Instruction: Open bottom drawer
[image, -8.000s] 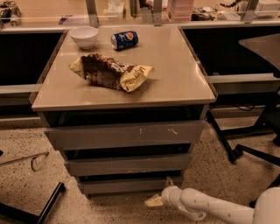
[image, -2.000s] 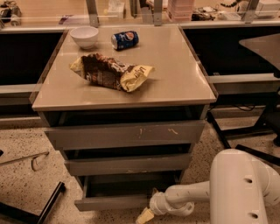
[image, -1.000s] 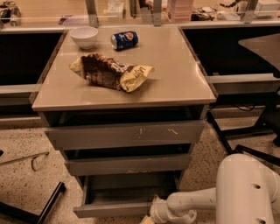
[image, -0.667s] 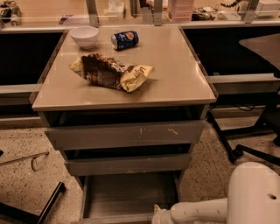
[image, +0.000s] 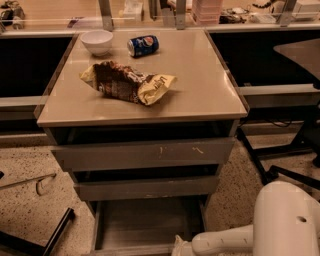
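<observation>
Claw (image: 178, 246) crowds the front of the bottom drawer (image: 145, 220); its tray lies free.

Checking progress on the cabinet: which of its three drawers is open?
The bottom drawer, slid out with its grey tray exposed; the top drawer and middle drawer sit closed. The gripper is at the open drawer's front edge.

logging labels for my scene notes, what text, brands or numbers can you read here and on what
Blue soda can: a round emblem shows, but the lettering is too blurred to read.
Snack bag: dark lettering on its yellow end, too blurred to read.
White bowl: no text.
Bottom drawer, pulled out: no text or label.
Gripper, low at the drawer's front right corner: no text.
</observation>
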